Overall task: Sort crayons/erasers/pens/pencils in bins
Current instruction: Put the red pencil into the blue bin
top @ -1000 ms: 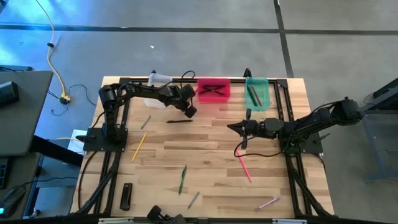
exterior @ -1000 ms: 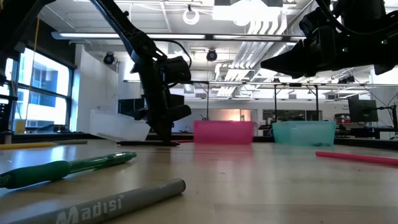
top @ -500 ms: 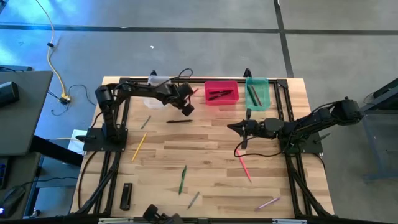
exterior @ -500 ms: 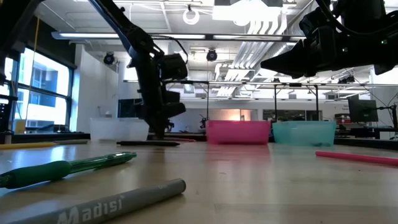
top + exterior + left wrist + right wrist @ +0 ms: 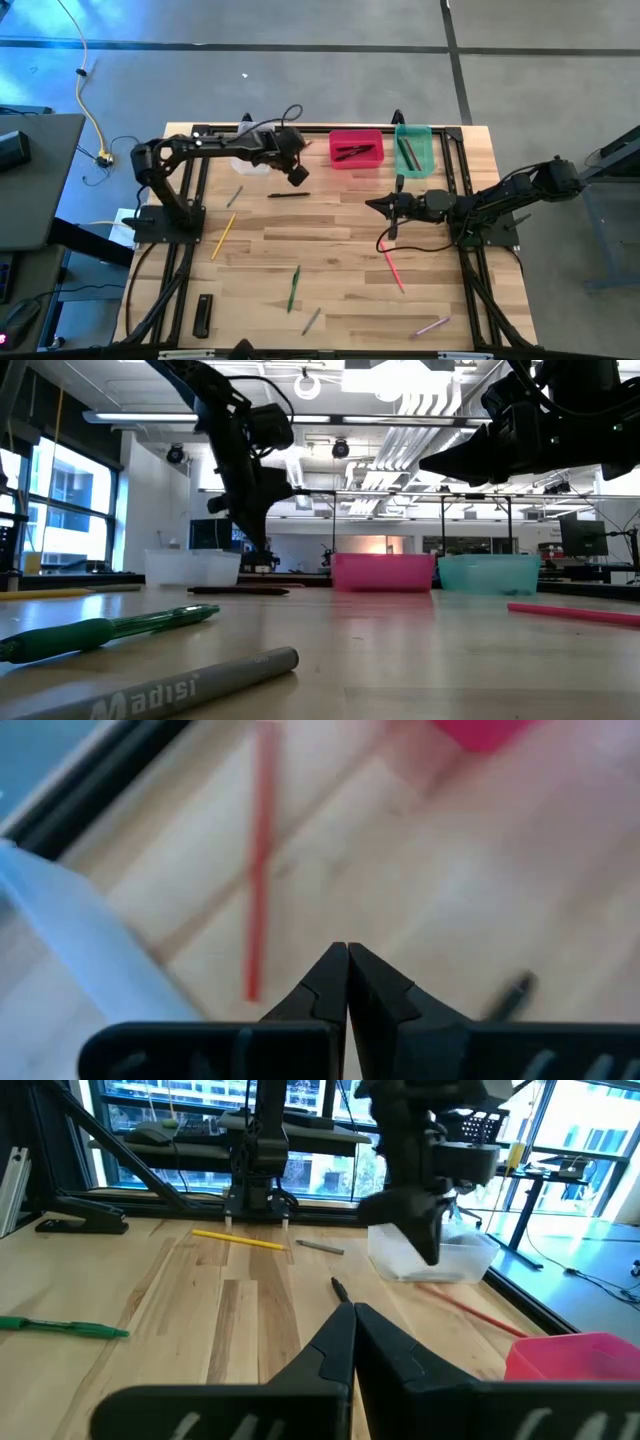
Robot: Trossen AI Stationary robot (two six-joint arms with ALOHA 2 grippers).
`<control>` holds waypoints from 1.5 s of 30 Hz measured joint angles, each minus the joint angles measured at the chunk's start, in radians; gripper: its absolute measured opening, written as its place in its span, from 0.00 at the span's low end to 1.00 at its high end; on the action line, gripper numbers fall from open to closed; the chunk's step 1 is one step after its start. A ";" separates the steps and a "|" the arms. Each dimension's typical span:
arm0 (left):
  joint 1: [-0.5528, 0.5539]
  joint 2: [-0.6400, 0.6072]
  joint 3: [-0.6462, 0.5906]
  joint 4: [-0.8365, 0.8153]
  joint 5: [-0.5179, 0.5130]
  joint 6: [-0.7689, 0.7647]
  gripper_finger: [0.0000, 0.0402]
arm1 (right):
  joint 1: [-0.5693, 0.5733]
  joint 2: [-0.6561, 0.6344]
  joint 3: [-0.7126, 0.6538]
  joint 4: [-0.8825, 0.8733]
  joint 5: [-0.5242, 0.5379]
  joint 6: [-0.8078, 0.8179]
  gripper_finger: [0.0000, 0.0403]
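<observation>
Loose pens and pencils lie unsorted on the near worktop (image 5: pixel 350 300): a green pen (image 5: pixel 294 288), a grey marker (image 5: pixel 312 320), a pink stick (image 5: pixel 393 268). Mid-table, the right tool (image 5: pixel 372 204) waits, its tips together, empty. Far left, the left tool (image 5: pixel 299 176), pressed together on nothing, hangs above a black pen (image 5: pixel 288 195), between the clear bin (image 5: pixel 250 160) and the pink bin (image 5: pixel 356 148); the green bin (image 5: pixel 414 149) stands far right.

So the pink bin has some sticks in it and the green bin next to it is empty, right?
Not quite. The pink bin does hold some sticks, but the green bin beside it is not empty: the high view shows a dark stick lying inside it.
</observation>
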State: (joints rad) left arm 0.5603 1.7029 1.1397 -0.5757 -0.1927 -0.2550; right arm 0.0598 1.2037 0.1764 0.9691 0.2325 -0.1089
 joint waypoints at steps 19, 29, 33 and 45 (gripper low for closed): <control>0.136 0.118 0.262 -0.155 0.172 0.250 0.04 | 0.000 0.000 0.000 0.001 0.000 0.007 0.00; 0.113 0.287 0.275 -0.143 0.234 0.313 0.29 | 0.000 0.000 0.000 0.000 0.000 0.007 0.00; 0.104 0.318 0.275 -0.121 0.205 0.313 0.34 | 0.000 0.000 0.000 0.000 0.000 0.007 0.00; 0.122 0.363 0.276 -0.097 0.185 0.312 0.29 | 0.000 0.000 0.000 0.000 0.000 0.007 0.00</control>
State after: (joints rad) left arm 0.6820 2.0658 1.4155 -0.6726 -0.0073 0.0566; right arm 0.0601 1.2037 0.1764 0.9688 0.2321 -0.1017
